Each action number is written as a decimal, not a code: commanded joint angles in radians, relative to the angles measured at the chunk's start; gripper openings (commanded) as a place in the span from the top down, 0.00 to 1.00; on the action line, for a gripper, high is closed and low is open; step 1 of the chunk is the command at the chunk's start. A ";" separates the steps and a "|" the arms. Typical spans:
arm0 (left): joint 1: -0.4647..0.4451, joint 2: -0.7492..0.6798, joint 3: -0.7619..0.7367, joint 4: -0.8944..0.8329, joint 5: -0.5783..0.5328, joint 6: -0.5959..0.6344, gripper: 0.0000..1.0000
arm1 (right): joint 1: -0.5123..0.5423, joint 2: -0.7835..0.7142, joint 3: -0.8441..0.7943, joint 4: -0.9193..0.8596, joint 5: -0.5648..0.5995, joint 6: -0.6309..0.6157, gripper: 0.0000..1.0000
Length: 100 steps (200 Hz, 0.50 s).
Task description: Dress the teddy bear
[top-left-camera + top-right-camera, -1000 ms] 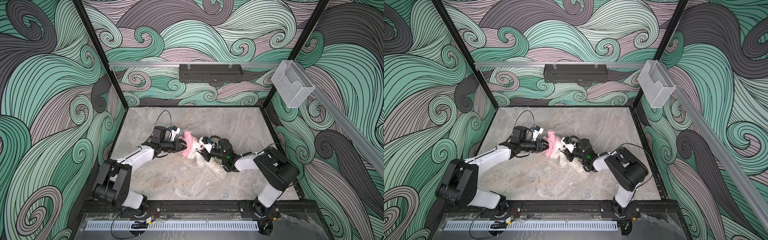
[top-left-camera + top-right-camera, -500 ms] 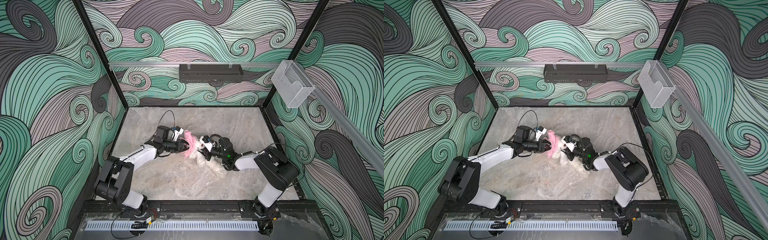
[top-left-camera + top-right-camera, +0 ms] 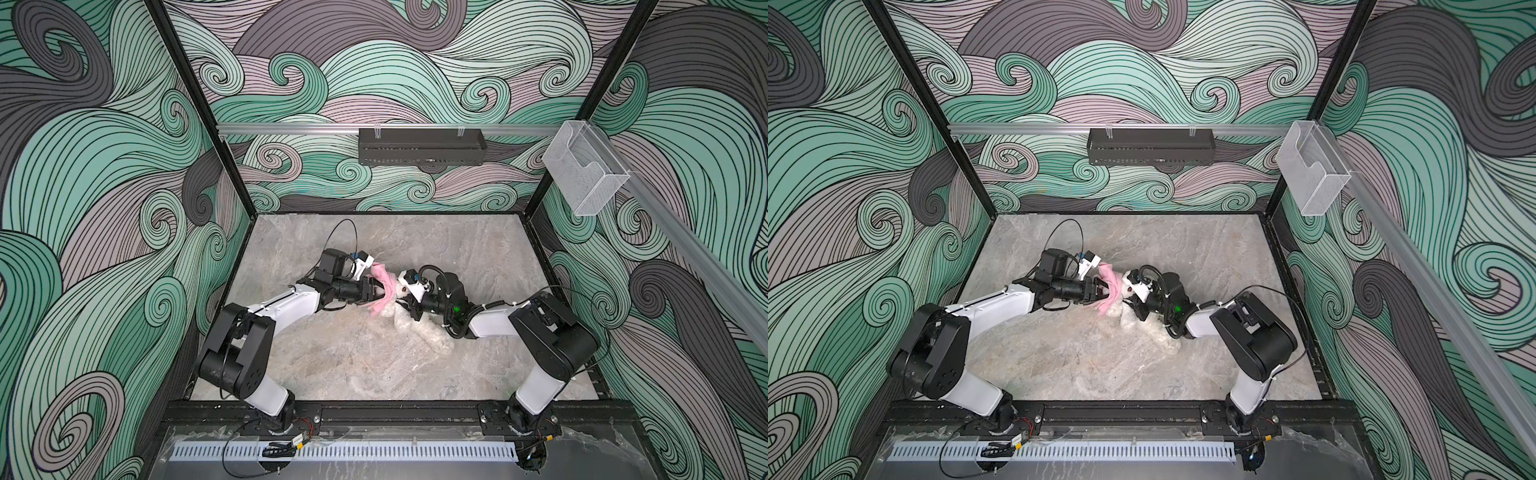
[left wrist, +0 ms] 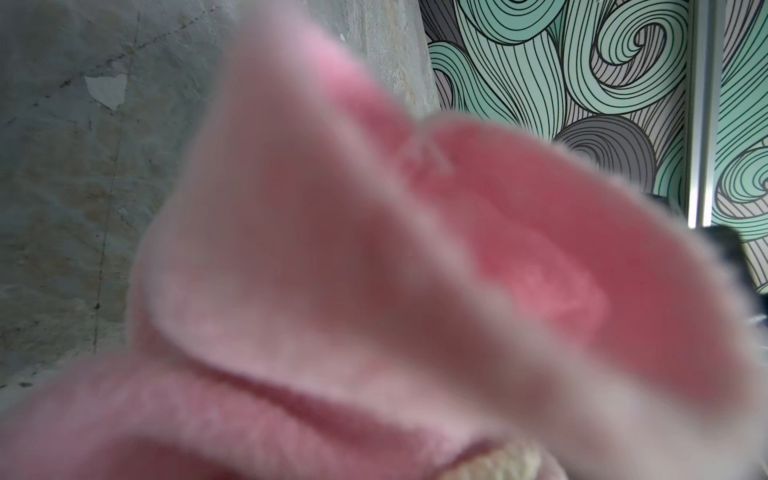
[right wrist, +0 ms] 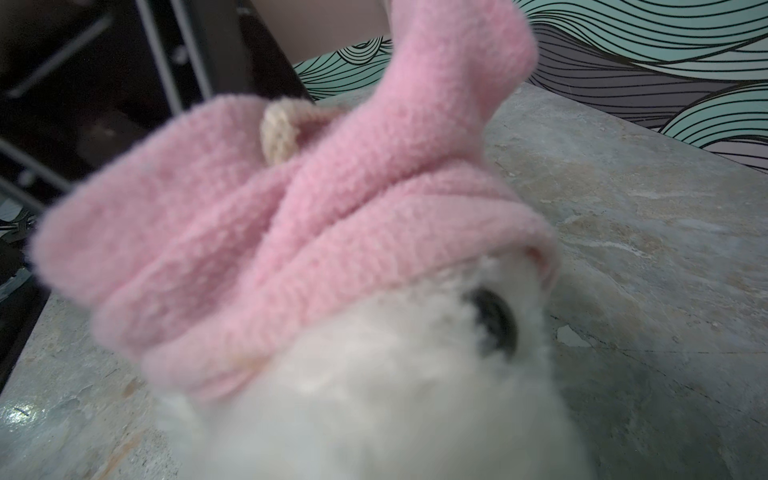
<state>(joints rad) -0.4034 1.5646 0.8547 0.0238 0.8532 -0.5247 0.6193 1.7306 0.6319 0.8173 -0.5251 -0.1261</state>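
Clamping the bear (image 3: 424, 332) at the middle of the table (image 3: 332, 365) with the right gripper (image 3: 411, 309), shirt (image 3: 384, 286) bunched over the top of its head; resting the left gripper (image 3: 374, 291) against the shirt, jaws lost in cloth, so not telling whether gripping. Risking peeling the shirt off, or yanking the bear loose, by pulling against a snag. Seeing nothing in the clear box (image 3: 586, 178); not seeing into the black tray (image 3: 419, 147).

Grey marbled tabletop (image 3: 332, 357); white teddy bear (image 3: 426, 332) lying near middle, pink shirt (image 3: 385, 287) bunched over its head.
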 commanded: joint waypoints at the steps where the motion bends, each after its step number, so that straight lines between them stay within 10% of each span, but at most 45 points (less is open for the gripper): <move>1: -0.070 0.050 0.038 0.043 0.038 0.002 0.44 | 0.049 -0.003 0.075 0.165 -0.107 0.023 1.00; 52: -0.056 -0.019 -0.008 0.073 -0.044 0.107 0.80 | 0.039 -0.039 0.026 0.107 -0.024 -0.009 0.94; 100: -0.015 -0.128 -0.095 0.188 -0.179 0.295 1.00 | 0.026 -0.272 0.095 -0.602 0.243 0.100 0.42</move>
<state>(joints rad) -0.4152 1.4990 0.7994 0.1062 0.7433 -0.3870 0.6338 1.5990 0.6479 0.5858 -0.3855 -0.0891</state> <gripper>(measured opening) 0.062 0.439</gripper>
